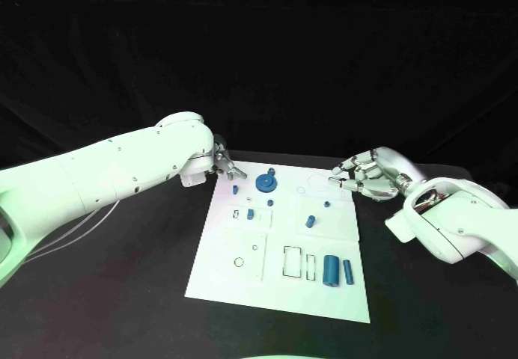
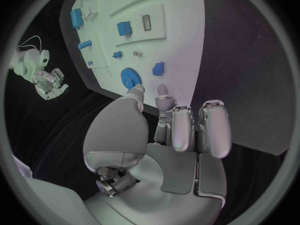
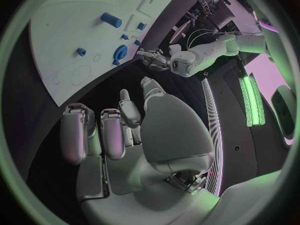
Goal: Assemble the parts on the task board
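Robot hands (image 1: 224,164) (image 1: 361,176) at task board (image 1: 232,262) far corners, empty

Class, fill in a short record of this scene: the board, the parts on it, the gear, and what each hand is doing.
board: white task board lying flat on the black table
parts: small blue pieces spread over the board; two blue cylinders lie side by side near its front right corner
gear: blue gear at the far end of the board
left hand: at the board's far left corner, close to the gear, holding nothing
right hand: at the board's far right corner, fingers curled, holding nothing
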Motion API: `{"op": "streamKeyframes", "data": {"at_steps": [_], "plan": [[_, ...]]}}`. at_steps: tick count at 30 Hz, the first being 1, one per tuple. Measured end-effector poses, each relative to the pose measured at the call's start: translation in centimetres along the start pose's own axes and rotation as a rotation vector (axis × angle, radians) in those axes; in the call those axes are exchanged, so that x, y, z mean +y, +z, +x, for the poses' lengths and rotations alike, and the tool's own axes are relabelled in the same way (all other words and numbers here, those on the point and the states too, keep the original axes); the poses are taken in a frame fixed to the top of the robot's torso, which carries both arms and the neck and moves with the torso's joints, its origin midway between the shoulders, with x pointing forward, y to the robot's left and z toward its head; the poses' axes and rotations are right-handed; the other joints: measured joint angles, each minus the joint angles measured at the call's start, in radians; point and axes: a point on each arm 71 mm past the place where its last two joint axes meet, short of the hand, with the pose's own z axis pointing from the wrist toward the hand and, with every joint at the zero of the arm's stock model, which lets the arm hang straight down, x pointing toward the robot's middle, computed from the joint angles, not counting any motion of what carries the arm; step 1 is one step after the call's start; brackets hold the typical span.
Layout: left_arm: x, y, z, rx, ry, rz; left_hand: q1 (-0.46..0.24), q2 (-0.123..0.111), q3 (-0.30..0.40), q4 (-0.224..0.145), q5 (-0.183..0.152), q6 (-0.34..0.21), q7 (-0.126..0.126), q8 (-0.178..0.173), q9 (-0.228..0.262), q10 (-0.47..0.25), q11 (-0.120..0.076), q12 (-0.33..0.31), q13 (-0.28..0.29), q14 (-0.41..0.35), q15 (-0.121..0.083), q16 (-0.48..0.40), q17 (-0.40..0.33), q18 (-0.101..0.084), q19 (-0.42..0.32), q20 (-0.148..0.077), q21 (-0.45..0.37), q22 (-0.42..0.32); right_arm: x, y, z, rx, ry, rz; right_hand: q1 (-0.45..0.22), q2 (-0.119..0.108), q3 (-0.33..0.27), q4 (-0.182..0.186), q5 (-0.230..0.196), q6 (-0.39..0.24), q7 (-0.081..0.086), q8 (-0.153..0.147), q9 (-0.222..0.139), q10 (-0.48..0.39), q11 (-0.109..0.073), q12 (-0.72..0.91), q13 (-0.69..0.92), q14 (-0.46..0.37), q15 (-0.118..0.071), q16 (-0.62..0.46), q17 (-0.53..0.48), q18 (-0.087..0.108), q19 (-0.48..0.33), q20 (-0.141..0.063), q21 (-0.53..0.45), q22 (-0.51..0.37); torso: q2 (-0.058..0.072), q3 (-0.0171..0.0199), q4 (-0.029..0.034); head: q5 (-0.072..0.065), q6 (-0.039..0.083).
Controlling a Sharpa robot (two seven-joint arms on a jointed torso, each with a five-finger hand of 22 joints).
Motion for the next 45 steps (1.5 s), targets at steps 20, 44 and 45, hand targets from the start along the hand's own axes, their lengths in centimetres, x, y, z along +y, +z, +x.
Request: {"op": "streamKeyframes", "data": {"at_steps": [20, 44, 45], "plan": [[0.0, 1.1, 0.8, 0.033, 0.034, -0.024, 0.011, 0.011, -0.024, -0.001, 0.000, -0.010, 0.010, -0.024, -0.021, -0.005, 0.005, 0.000, -0.004, 0.000, 0.007, 0.000, 0.000, 0.000, -0.004, 0.004, 0.000, 0.002, 0.0, 0.0, 0.1, 0.002, 0.001, 0.000, -0.003, 0.003, 0.000, 0.000, 0.006, 0.000, 0.000, 0.000, 0.000, 0.000, 0.000, 0.000, 0.000, 0.000, 0.000, 0.000, 0.000, 0.000, 0.000, 0.000, 0.000, 0.000, 0.001, -0.0008, -0.0009, -0.001, -0.006], [-0.2, 0.8, 1.3, 0.075, 0.070, -0.013, 0.011, 0.011, -0.036, 0.001, 0.000, -0.010, 0.010, -0.028, -0.031, -0.005, 0.005, 0.000, -0.001, 0.000, 0.007, 0.000, 0.000, 0.000, -0.004, 0.004, 0.000, 0.003, 0.0, 0.1, 0.3, 0.005, 0.002, 0.000, -0.004, 0.004, 0.000, 0.000, 0.006, 0.000, 0.000, 0.000, 0.001, 0.000, 0.000, 0.000, 0.000, 0.000, 0.000, 0.000, -0.001, 0.000, 0.000, 0.000, 0.000, 0.000, 0.000, 0.0000, -0.0006, 0.001, -0.008], [-0.2, 0.8, 1.3, 0.076, 0.071, -0.013, 0.011, 0.011, -0.036, 0.001, 0.000, -0.010, 0.010, -0.028, -0.032, -0.005, 0.005, 0.000, -0.001, 0.000, 0.007, 0.000, 0.000, 0.000, -0.004, 0.004, 0.000, 0.003, 0.0, 0.1, 0.3, 0.005, 0.002, 0.000, -0.004, 0.004, 0.000, 0.000, 0.006, 0.000, 0.000, 0.000, 0.001, 0.000, 0.000, 0.000, 0.000, 0.000, 0.000, 0.000, -0.001, 0.000, 0.000, 0.000, 0.000, 0.000, 0.000, 0.0000, -0.0007, 0.001, -0.008]]}}
